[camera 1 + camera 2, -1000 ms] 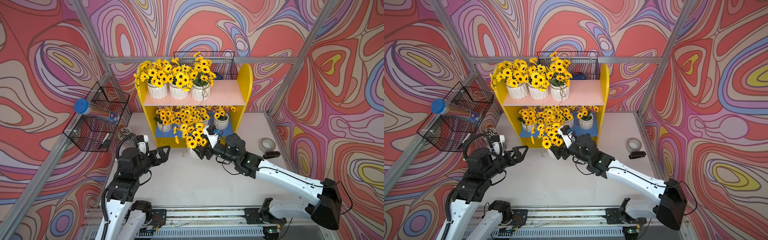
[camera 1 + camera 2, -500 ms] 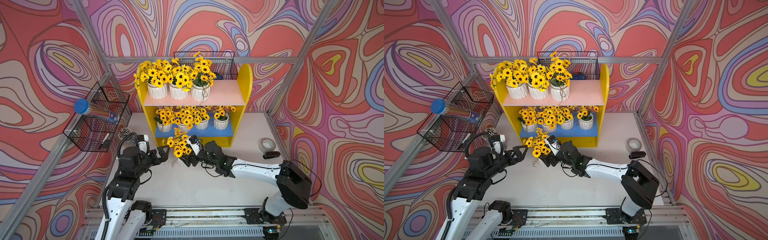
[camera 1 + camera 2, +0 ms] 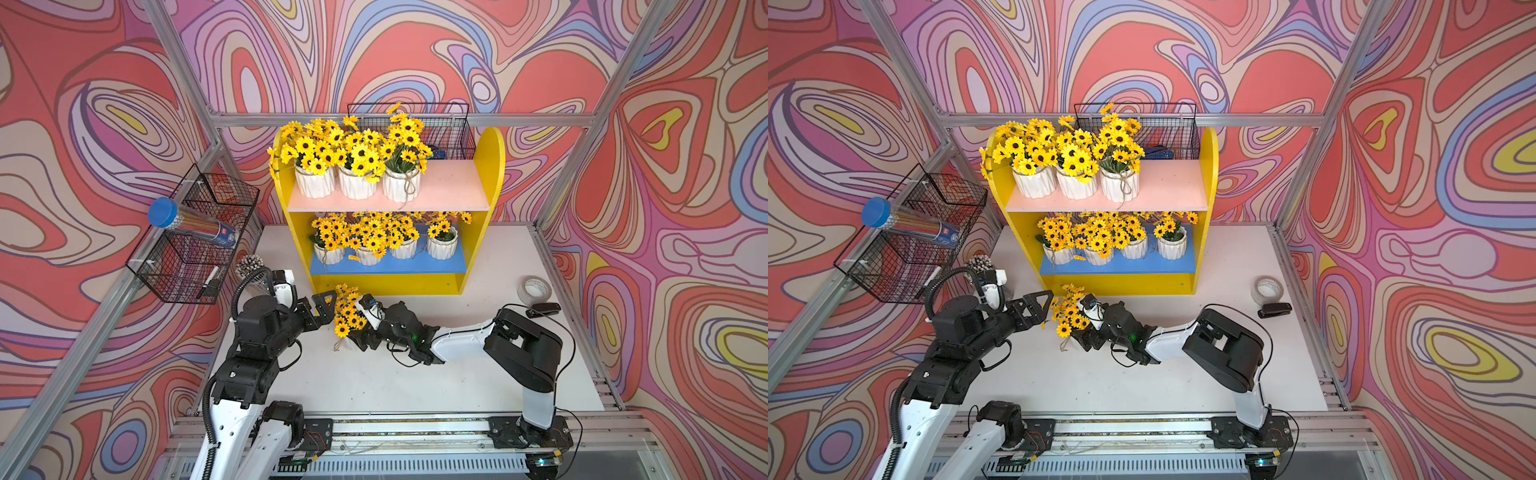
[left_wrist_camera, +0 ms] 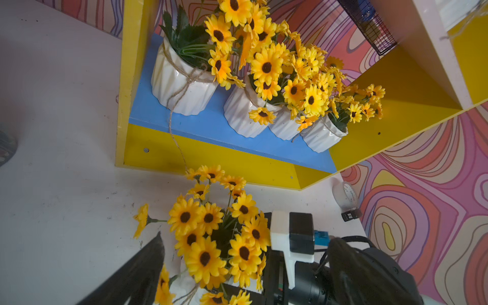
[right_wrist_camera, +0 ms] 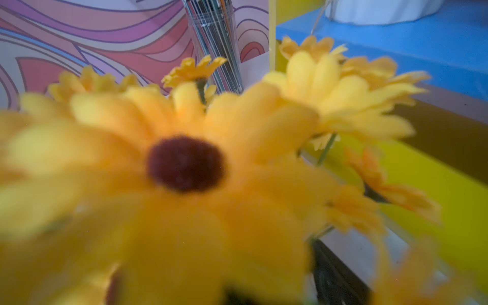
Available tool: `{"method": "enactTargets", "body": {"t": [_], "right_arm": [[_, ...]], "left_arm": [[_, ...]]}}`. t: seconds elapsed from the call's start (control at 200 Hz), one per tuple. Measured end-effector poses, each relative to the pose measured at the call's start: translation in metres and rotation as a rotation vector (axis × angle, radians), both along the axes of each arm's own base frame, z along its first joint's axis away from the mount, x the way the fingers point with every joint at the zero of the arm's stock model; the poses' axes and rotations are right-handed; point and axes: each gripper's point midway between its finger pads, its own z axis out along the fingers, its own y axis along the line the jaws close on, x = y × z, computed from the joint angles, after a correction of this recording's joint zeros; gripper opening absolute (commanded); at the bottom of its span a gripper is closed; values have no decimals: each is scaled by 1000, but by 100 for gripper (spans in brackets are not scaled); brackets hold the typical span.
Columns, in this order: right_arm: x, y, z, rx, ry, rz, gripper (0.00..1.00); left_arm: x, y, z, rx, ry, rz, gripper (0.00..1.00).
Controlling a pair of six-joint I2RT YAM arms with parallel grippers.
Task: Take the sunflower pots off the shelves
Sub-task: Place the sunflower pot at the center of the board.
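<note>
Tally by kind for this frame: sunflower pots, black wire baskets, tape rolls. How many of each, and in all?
Sunflower pots: 8 (7 on the shelves, 1 off)
Black wire baskets: 2
Tape roll: 1
Total: 11

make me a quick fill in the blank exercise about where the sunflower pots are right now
The pink upper board carries ___ sunflower pots.
The blue lower board carries ___ pots.
The eighth pot, in the right gripper, is in ___ of the shelves.
The jaws of the left gripper stand ___.
Missing words: three, four, front, open.
</note>
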Motion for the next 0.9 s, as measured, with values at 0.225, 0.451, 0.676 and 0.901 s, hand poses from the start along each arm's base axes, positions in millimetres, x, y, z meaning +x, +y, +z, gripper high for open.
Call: {"method": "enactTargets", "body": {"t": [0.225, 0.451, 0.676, 0.901], "right_arm": [[-12, 18, -4, 8, -104, -6, 0], [-10, 36, -11, 52, -139, -17, 0], [6, 65, -13, 73, -160, -19, 0], [13, 77, -14, 49, -175, -15, 6]], "left_arm": [[0, 1, 1, 14, -9, -2, 98], [-3, 2, 4, 23, -29, 2, 98], [-3, 3, 4, 26, -31, 4, 99], [-2, 4, 4, 34, -34, 6, 99]]}}
